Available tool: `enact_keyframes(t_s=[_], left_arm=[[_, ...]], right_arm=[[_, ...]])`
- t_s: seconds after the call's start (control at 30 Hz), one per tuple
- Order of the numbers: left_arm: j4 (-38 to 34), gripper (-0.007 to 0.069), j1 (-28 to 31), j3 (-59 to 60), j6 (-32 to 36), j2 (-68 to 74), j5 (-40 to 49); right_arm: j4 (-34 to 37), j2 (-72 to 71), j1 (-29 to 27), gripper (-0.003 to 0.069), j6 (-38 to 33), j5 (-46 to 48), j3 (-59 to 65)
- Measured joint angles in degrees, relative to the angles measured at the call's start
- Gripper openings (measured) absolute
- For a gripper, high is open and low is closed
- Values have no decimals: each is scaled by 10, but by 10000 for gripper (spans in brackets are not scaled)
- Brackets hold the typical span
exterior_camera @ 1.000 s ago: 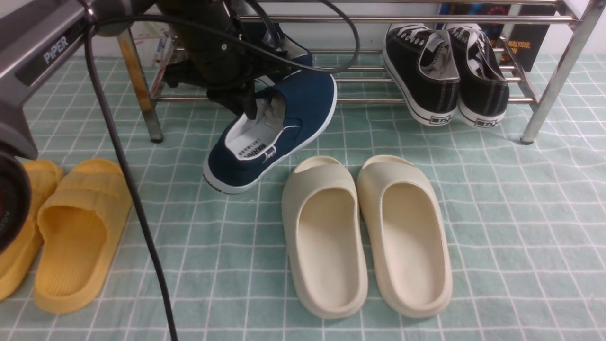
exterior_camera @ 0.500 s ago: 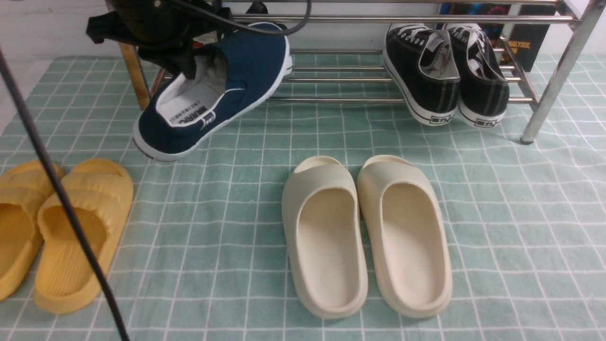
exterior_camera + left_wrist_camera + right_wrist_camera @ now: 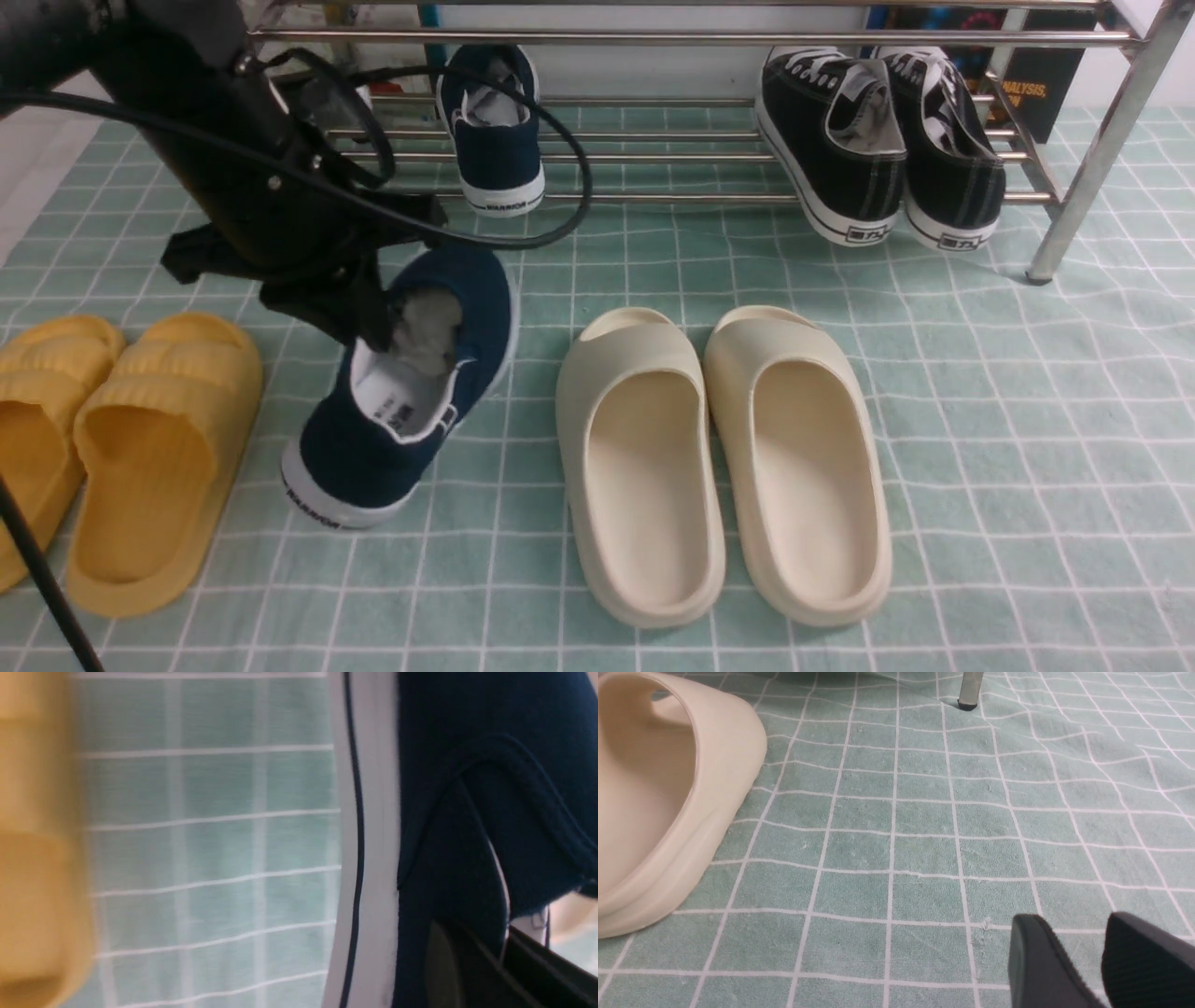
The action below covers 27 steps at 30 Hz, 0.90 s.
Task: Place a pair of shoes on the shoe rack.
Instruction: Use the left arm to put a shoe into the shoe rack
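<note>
Floor: green grid cloth [image 3: 980,392]. On it: 2 yellow slides [image 3: 159,457] at left, 2 cream slides [image 3: 728,467] centre, each pair side by side. Navy shoe [image 3: 364,467] between pairs, tilted; contact with cloth unclear. Rack [image 3: 1088,177] legs stand at back.

Front view: my L claw [image 3: 376,334] tips pinching rim of navy shoe [image 3: 373,457] opening; insole print [image 3: 397,411] too small to read. L wrist view: yellow slide [image 3: 37,835] blurred, cropped by edge. R wrist view: my R claw [image 3: 1099,956] cropped, fingertips only.
</note>
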<state>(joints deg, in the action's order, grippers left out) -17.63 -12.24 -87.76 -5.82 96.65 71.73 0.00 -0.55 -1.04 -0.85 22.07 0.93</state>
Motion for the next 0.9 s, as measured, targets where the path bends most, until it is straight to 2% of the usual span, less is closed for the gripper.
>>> enact_keyframes(t_s=[0.03, 0.07, 0.13, 0.17, 0.33, 0.57, 0.9], left_arm=[[0, 9, 0, 0, 3, 0, 0], [-60, 9, 0, -2, 34, -1, -6], [-89, 9, 0, -2, 48, -1, -16], [-131, 9, -2, -2, 63, -1, -42], [-214, 9, -3, -3, 74, 21, -159], [-263, 9, -2, -9, 80, 76, -267], [-291, 9, -2, -142, 91, 148, -242]], right_arm=[[0, 0, 0, 246, 0, 0, 0], [0, 0, 0, 246, 0, 0, 0], [0, 0, 0, 246, 0, 0, 0], [0, 0, 0, 246, 0, 0, 0], [0, 0, 0, 246, 0, 0, 0], [0, 0, 0, 246, 0, 0, 0], [0, 0, 0, 246, 0, 0, 0]])
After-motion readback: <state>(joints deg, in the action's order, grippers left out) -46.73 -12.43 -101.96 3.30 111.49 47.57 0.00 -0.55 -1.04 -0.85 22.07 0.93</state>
